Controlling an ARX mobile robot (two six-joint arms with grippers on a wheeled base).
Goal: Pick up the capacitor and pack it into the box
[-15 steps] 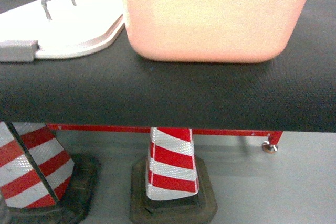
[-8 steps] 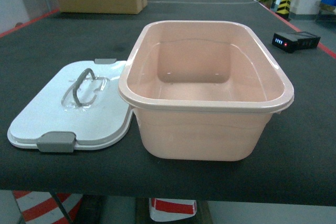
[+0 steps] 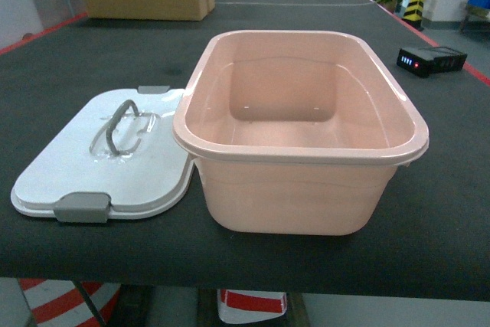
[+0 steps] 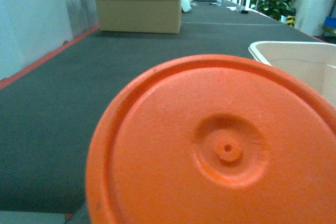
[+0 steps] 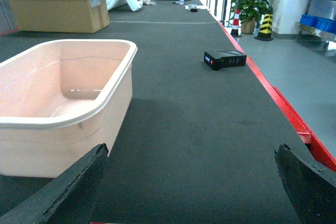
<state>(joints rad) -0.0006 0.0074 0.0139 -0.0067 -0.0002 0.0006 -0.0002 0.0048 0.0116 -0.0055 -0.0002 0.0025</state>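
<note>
Small bright orange cylindrical capacitor (image 4: 220, 150) fills the left wrist view end-on, held in the left grip, right fingers (image 5: 58, 192) spread wide, pale pink plastic box (image 3: 302, 132) lidless just right of the capacitor.

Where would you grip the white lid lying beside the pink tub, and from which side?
Grip the wire handle at the centre of the lid, coming straight down from above. The lid lies flat on the table, its edges low, while the handle arches up, likely leaving room for fingers.
</note>
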